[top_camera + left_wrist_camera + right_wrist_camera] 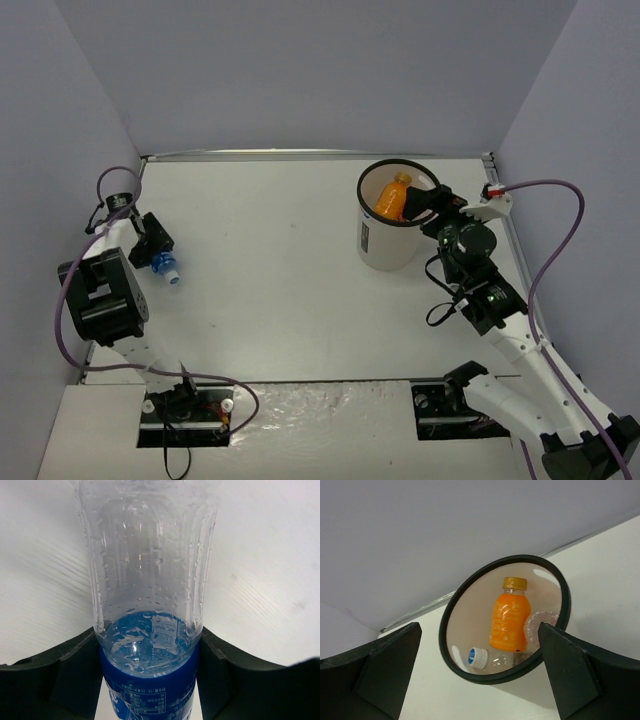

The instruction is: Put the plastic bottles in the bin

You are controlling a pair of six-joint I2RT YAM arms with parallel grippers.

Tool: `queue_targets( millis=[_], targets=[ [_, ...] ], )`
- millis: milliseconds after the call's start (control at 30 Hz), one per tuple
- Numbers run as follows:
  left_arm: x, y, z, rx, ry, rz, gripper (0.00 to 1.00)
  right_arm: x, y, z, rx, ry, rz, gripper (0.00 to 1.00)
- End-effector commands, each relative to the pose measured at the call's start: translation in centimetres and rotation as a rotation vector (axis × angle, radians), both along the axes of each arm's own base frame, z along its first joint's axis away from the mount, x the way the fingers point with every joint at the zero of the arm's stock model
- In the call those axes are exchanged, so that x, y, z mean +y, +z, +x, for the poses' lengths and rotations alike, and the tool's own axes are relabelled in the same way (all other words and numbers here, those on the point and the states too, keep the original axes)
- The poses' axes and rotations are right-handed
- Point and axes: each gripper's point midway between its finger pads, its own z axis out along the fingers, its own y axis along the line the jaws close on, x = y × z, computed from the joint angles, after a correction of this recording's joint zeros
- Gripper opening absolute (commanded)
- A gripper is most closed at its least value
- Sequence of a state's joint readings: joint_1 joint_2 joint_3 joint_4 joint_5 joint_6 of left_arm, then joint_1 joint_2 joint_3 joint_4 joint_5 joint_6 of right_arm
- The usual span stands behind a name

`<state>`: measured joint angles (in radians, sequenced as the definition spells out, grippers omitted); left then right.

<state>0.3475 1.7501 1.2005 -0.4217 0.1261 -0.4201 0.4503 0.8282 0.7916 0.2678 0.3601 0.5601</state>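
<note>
Left arm (104, 292), right arm (497, 305): black joint housings, white links, looping purple cables (560, 190). Green light (490, 294) at frame right.

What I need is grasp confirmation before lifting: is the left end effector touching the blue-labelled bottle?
Touching. The left wrist view shows both fingers of the left end effector flush against the bottle at its blue label, no gap either side.

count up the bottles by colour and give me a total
orange: 1, the orange bottle in the bin
blue-labelled: 1, the blue-labelled bottle in the left claw
clear: 2, a white-capped bottle and a base-on bottle, part hidden in the bin
total: 4
</note>
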Motion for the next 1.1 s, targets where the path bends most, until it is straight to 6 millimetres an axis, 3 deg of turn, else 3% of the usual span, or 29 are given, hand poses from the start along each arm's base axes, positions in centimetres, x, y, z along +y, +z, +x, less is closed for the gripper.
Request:
queue_targets(
  millis=[0, 100, 133, 200, 267, 367, 433, 533, 633, 767, 867, 1067],
  targets=[
    [-9.7, 8.6, 2.9, -0.307, -0.338, -0.025, 0.36, 3.8, 1.9, -1.1, -0.108, 0.211, 0.114, 1.00],
    [-18.1, 11.4, 1.5, -0.410, -0.607, -0.014, 0.36, 8.0, 1.2, -1.8, -0.105, 0.406, 0.107, 1.00],
    [-21.8, 12.3, 0.4, -0.449, -0.718, -0.019, 0.36, 9.6, 1.0, -2.4, -0.107, 0.478, 0.101, 1.00],
    [-27.1, 15.4, -2.0, -0.599, -0.896, -0.042, 0.37, 12.1, -0.4, -2.8, -0.076, 0.539, 0.075, 1.00],
    [-31.1, 16.9, -5.2, -0.677, -1.038, -0.114, 0.37, 12.8, -1.1, -2.7, -0.059, 0.498, 0.075, 1.00],
    [-34.6, 18.4, -8.4, -0.760, -1.165, -0.166, 0.37, 14.2, -1.7, -2.8, -0.066, 0.521, 0.100, 1.00],
    [-36.6, 19.5, -10.8, -0.809, -1.243, -0.187, 0.37, 15.1, -1.7, -3.1, -0.075, 0.550, 0.138, 1.00],
    [-38.2, 19.5, -13.0, -0.826, -1.301, -0.209, 0.37, 15.5, -1.2, -3.8, -0.117, 0.577, 0.204, 1.00],
    [-38.9, 18.9, -13.6, -0.811, -1.316, -0.212, 0.37, 15.9, -0.5, -4.6, -0.164, 0.599, 0.240, 1.00],
    [-41.0, 17.8, -14.5, -0.765, -1.372, -0.278, 0.37, 17.0, -1.3, -4.6, -0.134, 0.605, 0.239, 1.00],
    [-42.6, 18.7, -14.8, -0.806, -1.393, -0.314, 0.37, 18.4, -2.0, -4.6, -0.102, 0.622, 0.229, 1.00],
    [-44.2, 20.0, -15.9, -0.865, -1.427, -0.361, 0.36, 18.8, -3.6, -3.5, -0.041, 0.553, 0.221, 0.99]
  ],
)
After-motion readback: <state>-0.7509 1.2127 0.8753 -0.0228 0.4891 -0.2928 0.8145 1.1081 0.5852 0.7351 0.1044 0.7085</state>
